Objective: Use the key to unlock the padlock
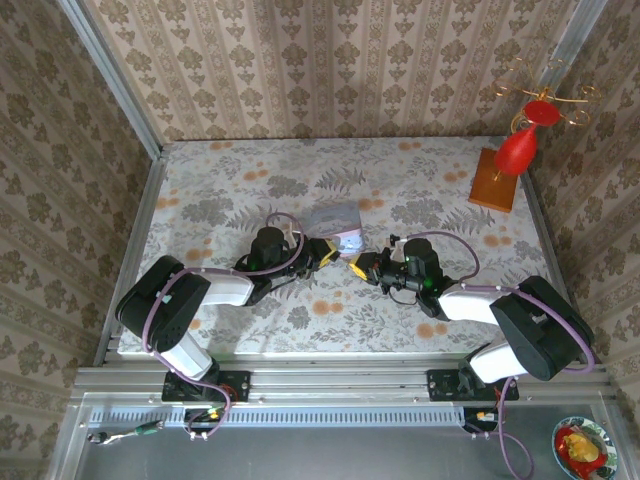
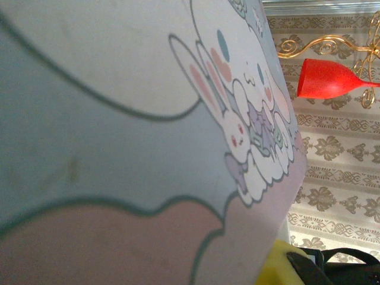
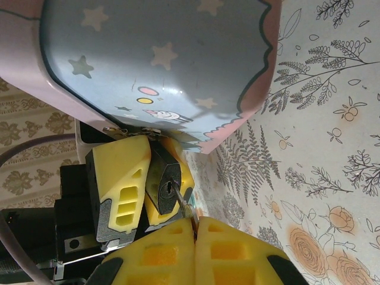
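The tiny black padlock [image 3: 159, 176] is clamped between the yellow fingers [image 3: 119, 181] of my left gripper [image 1: 329, 254], with its keyhole facing the right wrist camera. The lock hangs at the edge of the pastel-blue cartoon tin [image 3: 160, 53], which lies on the table [image 1: 335, 216]. My right gripper [image 3: 195, 225] is shut on the bow of the thin dark key [image 3: 180, 200]. The key's tip sits just outside the keyhole. From above, the right gripper [image 1: 357, 265] meets the left one nose to nose just in front of the tin. The shackle is hidden.
A red goblet-shaped ornament with gold wire [image 1: 520, 148] stands on a wooden base at the back right. Wallpapered walls close in the floral tabletop [image 1: 230, 200] on three sides. A small bowl [image 1: 580, 447] sits off the table at the bottom right.
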`<state>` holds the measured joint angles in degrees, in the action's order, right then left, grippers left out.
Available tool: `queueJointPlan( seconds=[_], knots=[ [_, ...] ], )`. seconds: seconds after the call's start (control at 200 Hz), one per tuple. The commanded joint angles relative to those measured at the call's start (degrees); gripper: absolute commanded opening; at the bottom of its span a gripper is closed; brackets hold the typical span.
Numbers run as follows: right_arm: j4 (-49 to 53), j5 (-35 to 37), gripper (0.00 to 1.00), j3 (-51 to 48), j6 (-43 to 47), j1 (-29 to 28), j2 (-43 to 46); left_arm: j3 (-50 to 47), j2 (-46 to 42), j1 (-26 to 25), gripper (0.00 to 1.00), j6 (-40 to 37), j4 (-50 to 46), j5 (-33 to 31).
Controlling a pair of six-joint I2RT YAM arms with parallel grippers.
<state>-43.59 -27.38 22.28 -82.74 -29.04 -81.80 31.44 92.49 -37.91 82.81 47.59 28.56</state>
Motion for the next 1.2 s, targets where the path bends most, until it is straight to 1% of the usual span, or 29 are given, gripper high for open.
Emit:
queueJointPlan(
  seconds=[0.0, 0.51, 1.005, 1.195],
  knots=[
    [-2.11, 0.78, 0.00, -0.40, -0.48, -0.57, 1.03, -0.07, -2.35, -0.67, 0.00, 0.16, 4.31, 0.34],
    [-2.29, 2.16, 0.00, -0.62, -0.45, -0.93, 1.73, 0.11, -2.31, -0.83, 0.00, 0.53, 4.35, 0.52],
    [-4.98, 1.28, 0.00, 0.10, -0.99, -0.85, -1.39, 0.88, -2.99, -2.10, 0.00, 1.35, 4.88, 0.80],
    [-6.88, -0.47, 0.00, 1.35, -2.14, -0.32, -3.59, 1.12, -3.26, -2.67, 0.00, 1.46, 4.98, 0.70]
  ],
)
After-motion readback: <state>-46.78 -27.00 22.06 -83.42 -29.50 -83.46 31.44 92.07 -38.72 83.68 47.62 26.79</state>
